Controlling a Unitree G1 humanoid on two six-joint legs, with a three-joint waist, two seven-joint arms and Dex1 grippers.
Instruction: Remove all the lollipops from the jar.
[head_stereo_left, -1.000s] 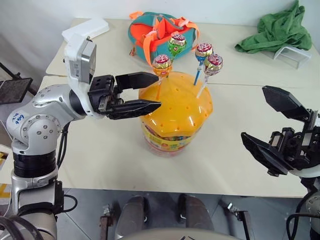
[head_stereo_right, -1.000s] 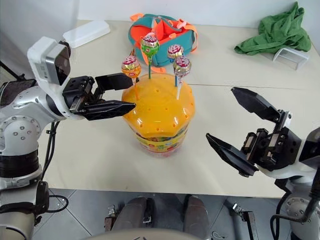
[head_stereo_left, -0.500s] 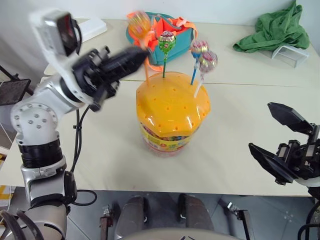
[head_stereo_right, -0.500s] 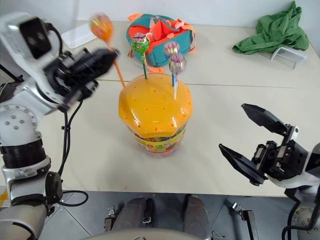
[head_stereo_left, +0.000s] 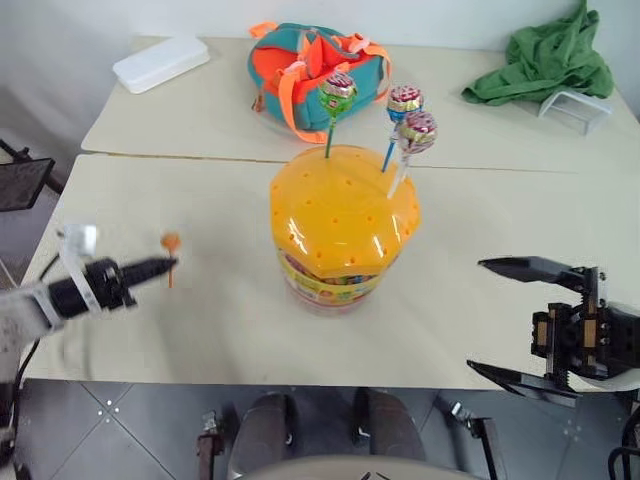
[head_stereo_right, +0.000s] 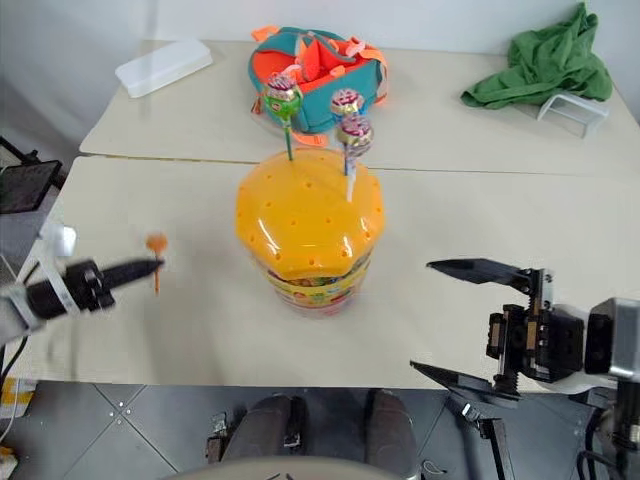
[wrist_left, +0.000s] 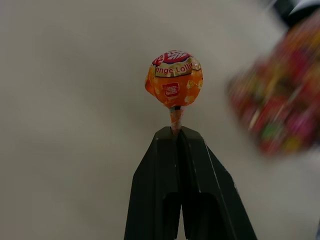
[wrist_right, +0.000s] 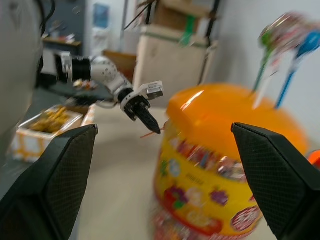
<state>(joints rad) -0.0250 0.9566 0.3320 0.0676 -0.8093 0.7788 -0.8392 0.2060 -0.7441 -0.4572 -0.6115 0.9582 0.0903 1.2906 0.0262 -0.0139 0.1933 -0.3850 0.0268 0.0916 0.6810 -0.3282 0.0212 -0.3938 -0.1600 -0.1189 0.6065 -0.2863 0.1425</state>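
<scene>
Since a second ago, left end effector (head_stereo_left: 168, 265) pulled the orange lollipop (wrist_left: 174, 79) from the jar (head_stereo_left: 343, 222), clenched on its stick, low over desk (head_stereo_left: 200, 190). Right end effector (head_stereo_left: 520, 318) gapes wide, empty.

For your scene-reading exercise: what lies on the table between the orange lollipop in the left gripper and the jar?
Nothing: in the left eye view, bare table separates the orange lollipop, held by the left gripper, from the jar.

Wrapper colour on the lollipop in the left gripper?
Orange lollipop, clearest in the left wrist view.
</scene>
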